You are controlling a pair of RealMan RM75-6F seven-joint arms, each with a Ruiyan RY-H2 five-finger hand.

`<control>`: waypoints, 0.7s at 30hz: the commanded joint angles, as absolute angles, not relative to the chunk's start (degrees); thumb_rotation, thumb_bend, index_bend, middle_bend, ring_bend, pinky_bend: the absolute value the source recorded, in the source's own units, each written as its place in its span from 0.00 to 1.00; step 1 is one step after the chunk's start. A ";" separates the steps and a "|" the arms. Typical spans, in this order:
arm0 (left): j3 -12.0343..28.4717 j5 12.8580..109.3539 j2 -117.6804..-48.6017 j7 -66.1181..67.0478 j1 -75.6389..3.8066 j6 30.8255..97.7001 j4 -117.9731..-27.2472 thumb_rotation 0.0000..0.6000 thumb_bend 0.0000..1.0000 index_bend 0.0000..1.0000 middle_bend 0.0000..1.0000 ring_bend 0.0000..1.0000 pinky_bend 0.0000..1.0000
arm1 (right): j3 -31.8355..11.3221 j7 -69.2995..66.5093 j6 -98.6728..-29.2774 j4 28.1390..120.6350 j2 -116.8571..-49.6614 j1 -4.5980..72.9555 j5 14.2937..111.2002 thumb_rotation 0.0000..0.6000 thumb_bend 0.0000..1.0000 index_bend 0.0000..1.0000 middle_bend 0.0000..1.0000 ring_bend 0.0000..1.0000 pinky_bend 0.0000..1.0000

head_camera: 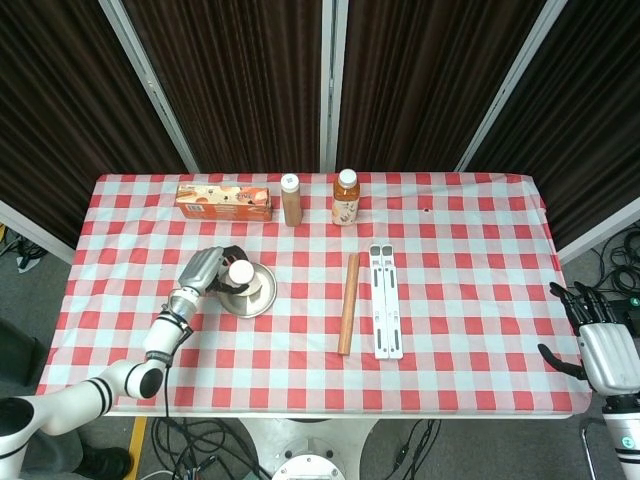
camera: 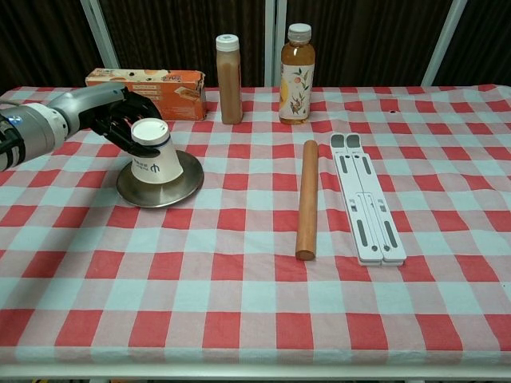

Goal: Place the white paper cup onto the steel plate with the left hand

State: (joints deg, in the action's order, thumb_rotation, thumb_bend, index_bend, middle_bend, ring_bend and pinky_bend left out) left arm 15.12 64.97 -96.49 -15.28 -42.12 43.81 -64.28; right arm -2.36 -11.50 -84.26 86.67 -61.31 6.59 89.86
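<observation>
Head view, looking down: a worktop (head_camera: 480,330) covered in a red-and-white checked cloth. The steel plate (head_camera: 258,296) serves as landmark, lying toward the worktop's left half. The white paper cup (head_camera: 240,277) sits upside down on the plate, wide mouth down and narrow base up, tilted slightly. The left hand (head_camera: 207,272) reaches in from the plate's left, its dark fingers (head_camera: 228,256) wrapped around the cup's side, gripping it. Behind the plate, along the far edge, stand an orange carton (head_camera: 223,200) lying flat, a brown bottle with a white cap (head_camera: 291,200) and an orange drink bottle (head_camera: 346,198). To the plate's right lies a wooden rolling pin (head_camera: 348,303), and just beyond it a white folding stand (head_camera: 385,313), the two lying lengthwise side by side. The right hand (head_camera: 597,337) hangs well away from the plate, past the worktop's right edge, fingers apart and holding nothing.

Chest view, from the front and low: the steel plate (camera: 177,191) lies at left, with the cup (camera: 153,157) resting on it, base upward and leaning toward the left. The left hand (camera: 112,113) comes in from the left edge, fingers (camera: 120,136) curled around the cup near its upper end. The carton (camera: 160,89) lies behind the plate; the brown bottle (camera: 229,79) and drink bottle (camera: 297,74) stand behind and right of it. The rolling pin (camera: 306,199) and white stand (camera: 365,207) lie to the plate's right. The right hand does not show here.
</observation>
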 commanded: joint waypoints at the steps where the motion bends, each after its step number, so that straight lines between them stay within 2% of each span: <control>1: 15.00 65.24 -96.74 -16.48 -42.17 43.21 -63.72 1.00 0.28 0.34 0.42 0.30 0.37 | -2.35 -11.44 -84.46 86.71 -61.24 6.48 89.90 1.00 0.15 0.04 0.18 0.00 0.07; 7: 14.18 67.24 -97.17 -17.05 -41.39 45.48 -63.49 1.00 0.28 0.31 0.40 0.29 0.35 | -2.28 -11.31 -84.35 86.84 -61.22 6.46 89.88 1.00 0.15 0.04 0.18 0.00 0.07; 14: 13.39 67.92 -97.71 -17.02 -41.21 45.57 -62.45 1.00 0.28 0.37 0.42 0.29 0.35 | -2.26 -11.23 -84.29 86.91 -61.27 6.50 89.91 1.00 0.15 0.04 0.19 0.00 0.07; 21: 12.25 69.78 -96.14 -17.78 -40.68 45.75 -65.39 1.00 0.28 0.42 0.49 0.33 0.36 | -2.21 -11.14 -84.28 86.97 -61.26 6.47 89.94 1.00 0.15 0.04 0.19 0.00 0.07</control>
